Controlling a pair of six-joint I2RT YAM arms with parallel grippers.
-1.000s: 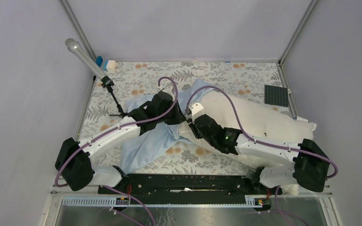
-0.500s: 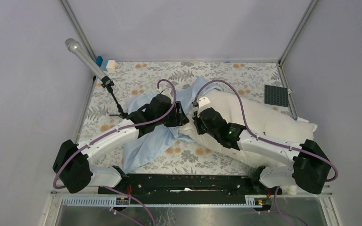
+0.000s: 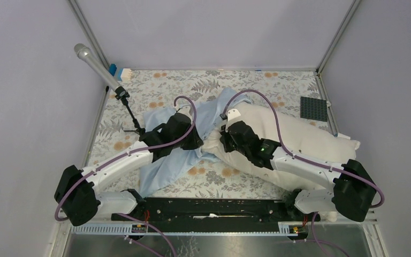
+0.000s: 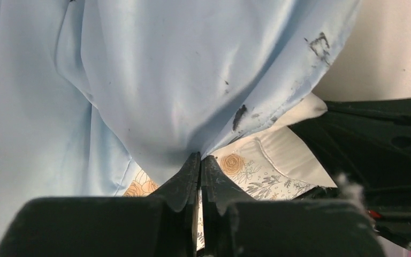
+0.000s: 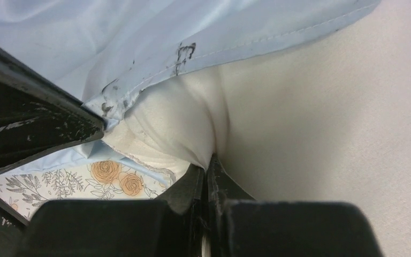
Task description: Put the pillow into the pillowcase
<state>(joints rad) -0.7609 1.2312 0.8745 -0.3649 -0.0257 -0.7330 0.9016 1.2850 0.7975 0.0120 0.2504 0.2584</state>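
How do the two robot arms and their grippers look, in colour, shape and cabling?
Both the left arm and the right arm have white tubular links between bulky black joint housings. A purple cable runs along each arm and loops free near the wrist. A small green light glows on the right arm. The left gripper and right gripper have black, tapered fingers.

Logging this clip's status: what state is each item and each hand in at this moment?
pillow: mostly outside the pillowcase, lying on the table, a fold pinched
pillowcase: crumpled, flat on the table, hem lapping the pillow's end
left hand: shut on the pillowcase
right hand: shut on the pillow
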